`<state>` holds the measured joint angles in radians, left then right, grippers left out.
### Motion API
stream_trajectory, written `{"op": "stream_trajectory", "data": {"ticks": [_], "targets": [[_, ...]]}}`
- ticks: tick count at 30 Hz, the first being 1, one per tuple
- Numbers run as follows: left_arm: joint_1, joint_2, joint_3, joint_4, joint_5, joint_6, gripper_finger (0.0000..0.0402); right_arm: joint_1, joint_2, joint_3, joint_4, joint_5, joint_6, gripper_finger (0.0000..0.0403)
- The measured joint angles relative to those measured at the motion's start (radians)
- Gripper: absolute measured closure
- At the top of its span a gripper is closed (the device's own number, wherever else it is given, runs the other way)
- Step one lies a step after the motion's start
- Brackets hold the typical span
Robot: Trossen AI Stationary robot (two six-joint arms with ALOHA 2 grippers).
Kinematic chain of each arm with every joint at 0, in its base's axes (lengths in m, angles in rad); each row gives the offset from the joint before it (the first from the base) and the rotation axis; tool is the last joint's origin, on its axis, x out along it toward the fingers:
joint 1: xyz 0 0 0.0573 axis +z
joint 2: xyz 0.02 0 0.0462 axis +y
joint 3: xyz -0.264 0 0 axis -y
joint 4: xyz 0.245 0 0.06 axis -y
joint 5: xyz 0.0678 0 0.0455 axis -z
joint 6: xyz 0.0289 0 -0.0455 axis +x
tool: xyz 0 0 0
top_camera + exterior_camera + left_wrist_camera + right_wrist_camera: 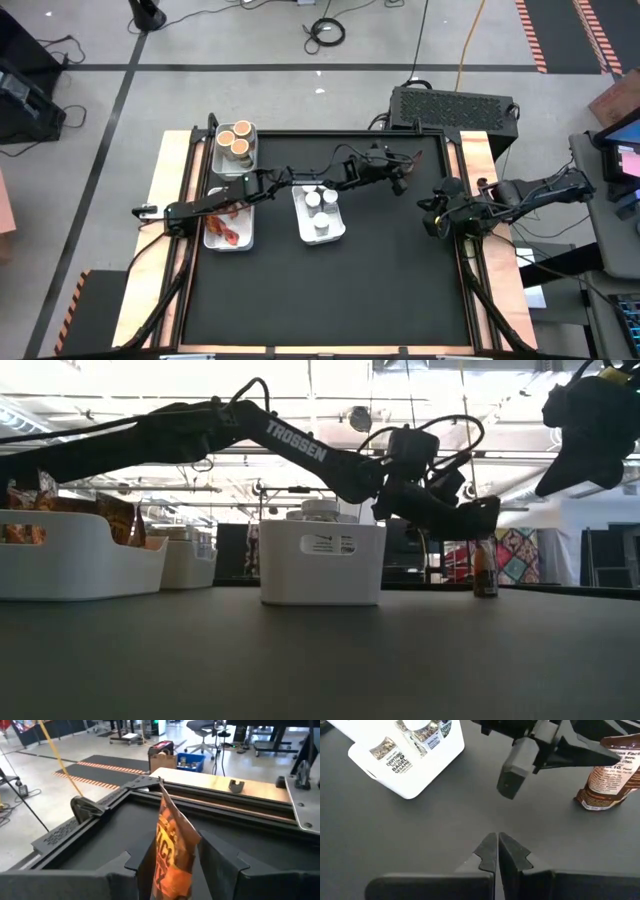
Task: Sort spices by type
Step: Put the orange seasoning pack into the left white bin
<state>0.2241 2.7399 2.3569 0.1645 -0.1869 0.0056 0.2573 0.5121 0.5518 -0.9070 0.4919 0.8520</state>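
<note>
Near the far right corner of the worktop, the left gripper holds a reddish-brown packet, its jaws pinching it above the surface. The right gripper waits at the right edge with jaws pressed together.

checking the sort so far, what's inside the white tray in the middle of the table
White-capped little jars stand in the middle white rectangular tray; several caps show from above. The tray walls cover the jars' lower parts.

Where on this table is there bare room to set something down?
The near half of the black mat, in front of the three white trays, is bare. The far strip is crowded: trays, the left tool holding a packet, right tool at the right edge.
</note>
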Motion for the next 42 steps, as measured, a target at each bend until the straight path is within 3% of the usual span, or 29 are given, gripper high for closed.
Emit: {"op": "stream_trajectory", "data": {"ticks": [10, 18, 25, 30, 37, 42], "targets": [[0.02, 0.0, -0.001, 0.014, 0.002, -0.052, 0.0284, 0.0, 0.0, 0.0, 0.005, 0.0, -0.004, 0.0403], [0.024, 0.0, -0.001, 0.012, 0.048, -0.053, 0.0392, 0.0, 0.0, 0.0, 0.005, 0.0, -0.008, 0.0403], [0.025, -0.003, -0.001, 0.011, 0.053, -0.052, 0.0398, 0.0, 0.0, 0.0, 0.004, -0.002, -0.008, 0.0403], [0.025, -0.064, -0.003, -0.006, 0.118, -0.023, 0.0399, 0.0, 0.0, 0.0, 0.004, -0.026, -0.008, 0.0403], [0.036, -0.241, -0.001, -0.204, 0.263, 0.059, 0.04, 0.0, 0.0, 0.0, 0.004, -0.026, -0.026, 0.0403], [0.062, -0.401, -0.001, -0.458, 0.312, 0.178, 0.0401, 0.0, 0.0, 0.0, 0.002, -0.027, -0.038, 0.0403]]}}
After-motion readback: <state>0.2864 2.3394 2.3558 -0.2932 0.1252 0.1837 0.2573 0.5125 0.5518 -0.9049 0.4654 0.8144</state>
